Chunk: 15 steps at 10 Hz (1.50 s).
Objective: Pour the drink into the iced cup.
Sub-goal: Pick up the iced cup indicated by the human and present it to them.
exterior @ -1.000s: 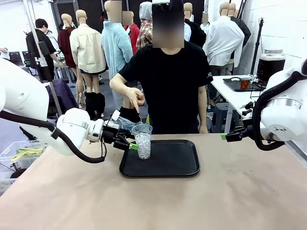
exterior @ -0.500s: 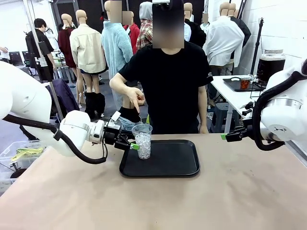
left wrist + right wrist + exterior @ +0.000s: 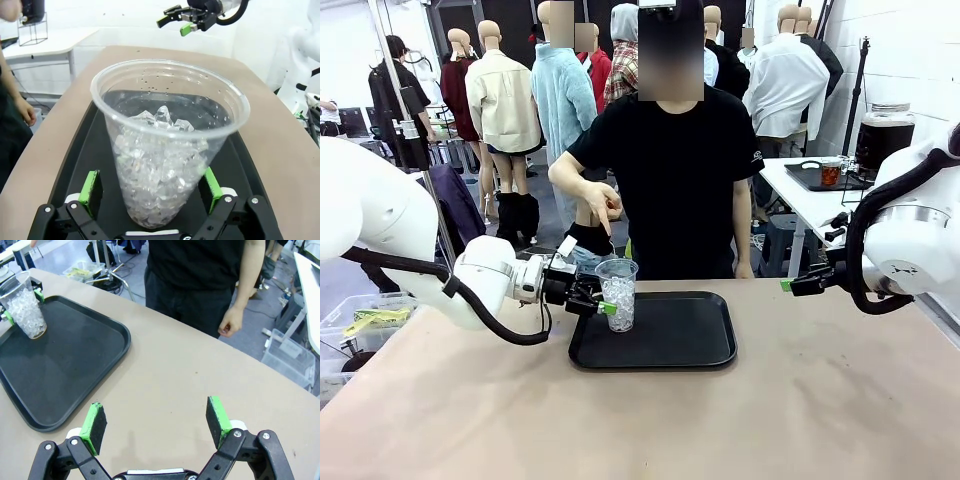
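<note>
Jaws of left gripper (image 3: 152,189) wide apart around iced cup (image 3: 167,120); right gripper (image 3: 156,422) likewise, empty.

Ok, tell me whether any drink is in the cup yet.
No, the cup on the tray holds clear ice and no dark liquid.

A pale brown worktop (image 3: 820,400) spans the lower half of the front view. At 3 o'clock beyond it stands a white side table (image 3: 798,200), near a white wall (image 3: 910,50), with a black pole (image 3: 861,90) upright at 2 o'clock. At 8 o'clock a clear plastic bin (image 3: 345,325) sits low beside the worktop. In the right wrist view the floor (image 3: 65,255) is grey, and cables (image 3: 112,282) lie on it at 11 o'clock. The light is bright and even.
</note>
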Tool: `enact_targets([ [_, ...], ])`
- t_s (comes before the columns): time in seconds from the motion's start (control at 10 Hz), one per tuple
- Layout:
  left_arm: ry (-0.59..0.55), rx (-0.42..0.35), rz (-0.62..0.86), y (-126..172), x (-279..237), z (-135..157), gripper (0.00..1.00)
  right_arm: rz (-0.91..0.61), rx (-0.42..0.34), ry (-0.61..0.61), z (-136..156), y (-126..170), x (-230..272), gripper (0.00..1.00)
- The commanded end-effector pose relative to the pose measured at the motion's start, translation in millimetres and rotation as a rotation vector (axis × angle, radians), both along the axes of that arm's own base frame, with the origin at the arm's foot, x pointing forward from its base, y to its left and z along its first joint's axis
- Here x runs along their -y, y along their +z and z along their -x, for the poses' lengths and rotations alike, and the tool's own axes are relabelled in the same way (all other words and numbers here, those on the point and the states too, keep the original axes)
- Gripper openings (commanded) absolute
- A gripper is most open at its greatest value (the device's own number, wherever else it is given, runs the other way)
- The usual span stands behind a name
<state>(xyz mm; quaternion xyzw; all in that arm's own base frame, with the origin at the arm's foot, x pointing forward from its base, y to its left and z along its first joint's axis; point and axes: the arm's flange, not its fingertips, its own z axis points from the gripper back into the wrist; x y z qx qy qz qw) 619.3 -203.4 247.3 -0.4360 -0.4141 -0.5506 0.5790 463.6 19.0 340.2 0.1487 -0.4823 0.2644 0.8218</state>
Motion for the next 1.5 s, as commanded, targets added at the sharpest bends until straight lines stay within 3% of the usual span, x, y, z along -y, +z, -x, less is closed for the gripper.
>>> enact_targets([
  [0.0, 0.002, 0.050, 0.021, -5.1, 7.8, -2.6, 1.00, 0.003, 0.005, 0.006, 1.9, 0.4, 0.6, 1.00],
  [0.8, -0.025, 0.059, 0.027, -7.3, 17.4, -6.8, 1.00, 0.003, 0.005, 0.006, 1.9, 0.4, 0.6, 1.00],
  [0.9, -0.043, 0.049, 0.025, -8.4, 17.0, -7.4, 0.80, 0.003, 0.005, 0.006, 1.9, 0.4, 0.6, 1.00],
  [1.0, -0.064, 0.047, 0.020, -8.4, 17.1, -6.1, 0.73, 0.003, 0.005, 0.006, 1.9, 0.4, 0.6, 1.00],
  [1.4, -0.083, 0.039, 0.046, -6.8, 14.8, -5.2, 0.73, 0.003, 0.005, 0.006, 1.9, 0.4, 0.6, 1.00],
])
